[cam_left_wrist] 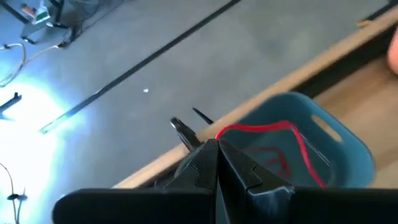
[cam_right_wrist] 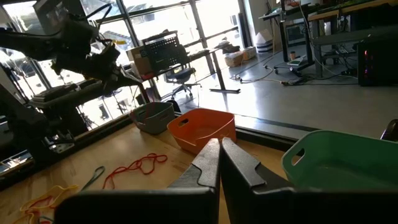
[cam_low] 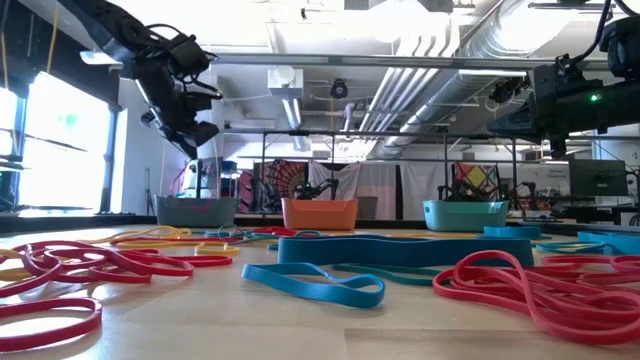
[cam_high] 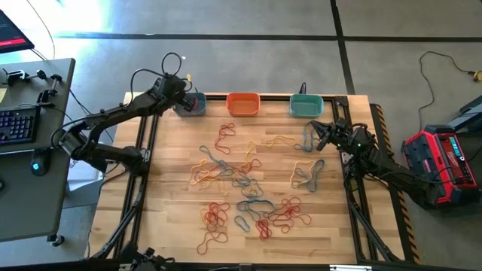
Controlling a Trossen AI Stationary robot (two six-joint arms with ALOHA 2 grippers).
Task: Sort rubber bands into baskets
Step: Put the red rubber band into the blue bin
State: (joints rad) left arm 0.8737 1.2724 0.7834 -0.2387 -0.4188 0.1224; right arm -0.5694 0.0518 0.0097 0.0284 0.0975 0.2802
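Over the grey-blue basket (cam_left_wrist: 323, 149) my left pincer (cam_left_wrist: 217, 146) is clamped on a floppy red rubber band (cam_left_wrist: 273, 129), right pincer (cam_right_wrist: 219, 146) shut empty near the teal one (cam_right_wrist: 348, 165); the rest (cam_high: 248, 188) litter the worktop (cam_high: 339, 226), light and limp, so I'd pinch a single strand

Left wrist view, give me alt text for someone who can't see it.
The left gripper, shut on a red rubber band, holds it over the grey-blue basket at the wooden table's edge. Grey floor lies beyond.
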